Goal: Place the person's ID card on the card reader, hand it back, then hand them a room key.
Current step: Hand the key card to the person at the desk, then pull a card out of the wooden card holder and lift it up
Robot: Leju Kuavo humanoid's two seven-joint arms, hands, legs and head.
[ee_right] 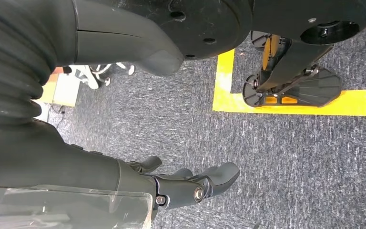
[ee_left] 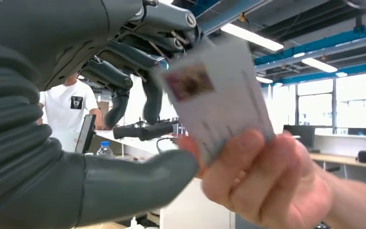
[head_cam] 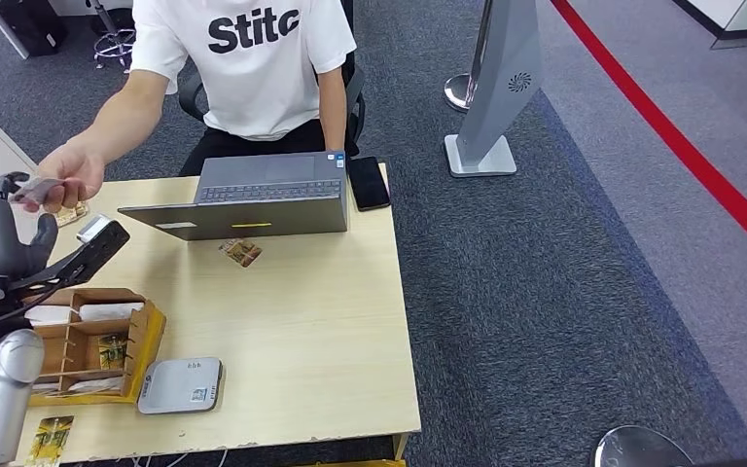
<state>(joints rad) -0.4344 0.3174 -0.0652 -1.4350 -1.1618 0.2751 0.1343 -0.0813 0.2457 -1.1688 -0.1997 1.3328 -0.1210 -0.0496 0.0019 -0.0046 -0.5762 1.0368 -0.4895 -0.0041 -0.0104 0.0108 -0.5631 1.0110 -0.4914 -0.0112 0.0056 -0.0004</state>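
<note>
A person in a white T-shirt sits behind the desk, and the person's hand holds the ID card out over the desk's far left corner. My left hand is raised right beside it. In the left wrist view the pale, blurred ID card lies between my thumb and my spread fingers, still pinched by the person's fingers. My left hand does not grip it. The grey card reader lies near the desk's front edge. My right hand hangs over the carpet, holding nothing.
A cardboard organiser with cards stands left of the reader. The black camera mount on my left wrist hangs behind it. A laptop and a phone sit at the back. Loose brown cards lie mid-desk and at the front left.
</note>
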